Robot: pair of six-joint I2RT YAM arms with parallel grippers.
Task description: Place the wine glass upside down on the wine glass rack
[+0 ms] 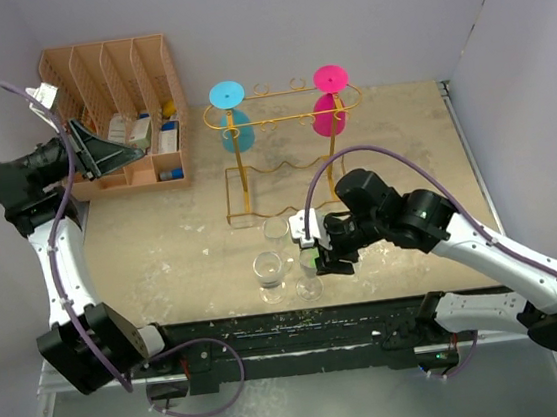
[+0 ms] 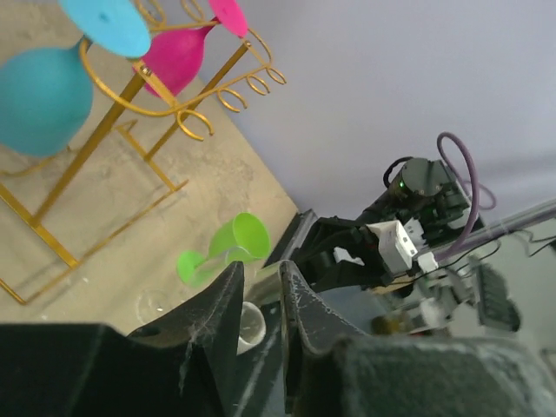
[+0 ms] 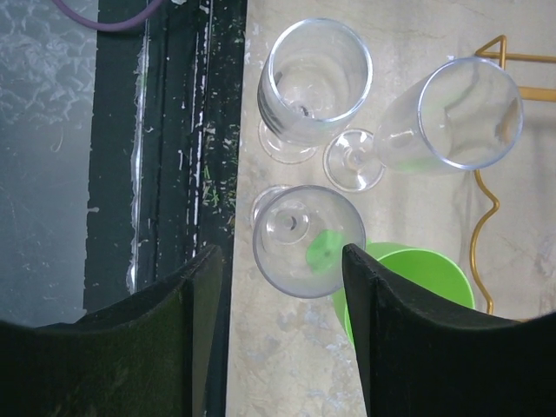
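The golden wire wine glass rack (image 1: pixel 279 120) stands at the back middle, with a blue glass (image 1: pixel 234 131) and a pink glass (image 1: pixel 329 112) hanging upside down on it. Three clear wine glasses stand upright near the front edge. My right gripper (image 3: pixel 280 256) is open above one clear wine glass (image 3: pixel 300 243), whose rim shows between the fingers. A green glass (image 3: pixel 417 278) sits just beyond the right finger. My left gripper (image 1: pixel 136 154) is raised at the far left, its jaws only narrowly apart with nothing between them.
A peach slotted organizer (image 1: pixel 112 71) with small items fills the back left corner, beside the left arm. Two more clear glasses (image 3: pixel 314 82) (image 3: pixel 452 113) crowd the spot under the right gripper. The rack's wavy base (image 1: pixel 275 174) lies just behind them. The black table rail (image 1: pixel 302 322) runs along the front.
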